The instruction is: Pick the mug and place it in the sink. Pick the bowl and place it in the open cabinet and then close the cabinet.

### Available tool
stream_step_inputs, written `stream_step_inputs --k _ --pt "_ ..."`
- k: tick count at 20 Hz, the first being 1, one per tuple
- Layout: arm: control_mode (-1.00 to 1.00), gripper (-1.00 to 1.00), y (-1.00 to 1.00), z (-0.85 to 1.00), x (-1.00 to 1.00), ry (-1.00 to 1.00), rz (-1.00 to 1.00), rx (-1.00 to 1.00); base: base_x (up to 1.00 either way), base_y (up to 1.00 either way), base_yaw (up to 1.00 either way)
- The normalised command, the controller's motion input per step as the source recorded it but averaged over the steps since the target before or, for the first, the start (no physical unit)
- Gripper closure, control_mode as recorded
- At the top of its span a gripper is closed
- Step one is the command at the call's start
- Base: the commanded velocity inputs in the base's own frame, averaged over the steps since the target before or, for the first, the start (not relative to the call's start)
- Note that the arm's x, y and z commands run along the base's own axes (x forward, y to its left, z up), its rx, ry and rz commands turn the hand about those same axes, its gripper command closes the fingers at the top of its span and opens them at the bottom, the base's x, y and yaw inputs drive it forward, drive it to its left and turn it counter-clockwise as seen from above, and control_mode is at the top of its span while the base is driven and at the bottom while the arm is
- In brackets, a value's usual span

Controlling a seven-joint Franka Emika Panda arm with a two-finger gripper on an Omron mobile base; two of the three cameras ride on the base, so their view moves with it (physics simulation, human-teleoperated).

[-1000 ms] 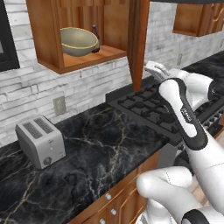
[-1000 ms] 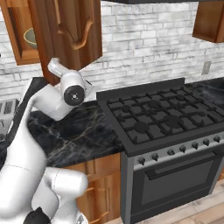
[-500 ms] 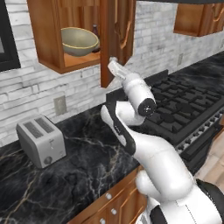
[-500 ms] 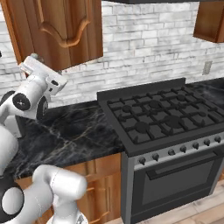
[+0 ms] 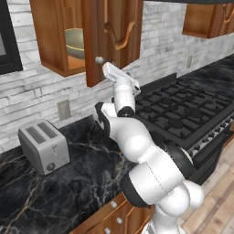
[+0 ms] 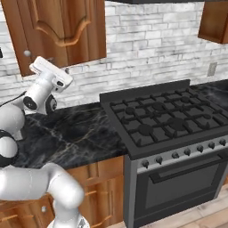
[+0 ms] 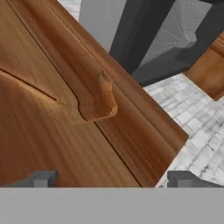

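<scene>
Black marble counter (image 5: 87, 183) ran across lower left of left base view; toaster (image 5: 44, 147) stood on it, left. Bowl (image 5: 75, 43) sat on cabinet (image 5: 55, 41) shelf, upper left.

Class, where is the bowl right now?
In the left base view, the bowl sits inside the cabinet, upper left, behind its nearly shut door, above the toaster.

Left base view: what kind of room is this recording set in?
A home kitchen, rendered: a black gas stove, a silver toaster on a black marble counter, and a wooden wall cabinet holding a bowl.
</scene>
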Motion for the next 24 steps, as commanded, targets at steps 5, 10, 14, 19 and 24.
stream_step_inputs --k 5,10,14,19,24 --pt "-1.00 -1.00 0.02 0.21 1.00 0.44 -0.18 0.17 0.00 0.00 0.00" --pt "-1.00 -1.00 0.44 0.20 1.00 0.40 -0.18 0.03 0.00 0.00 0.00" --pt "-1.00 -1.00 0.78 0.00 1.00 0.33 -0.18 0.00 0.00 0.00 0.00" --pt "-1.00 -1.00 0.90 0.00 1.00 0.32 -0.19 0.00 0.00 0.00 0.00" --pt "-1.00 -1.00 0.61 0.00 0.96 0.27 -0.17 0.00 0.00 0.00 0.00"
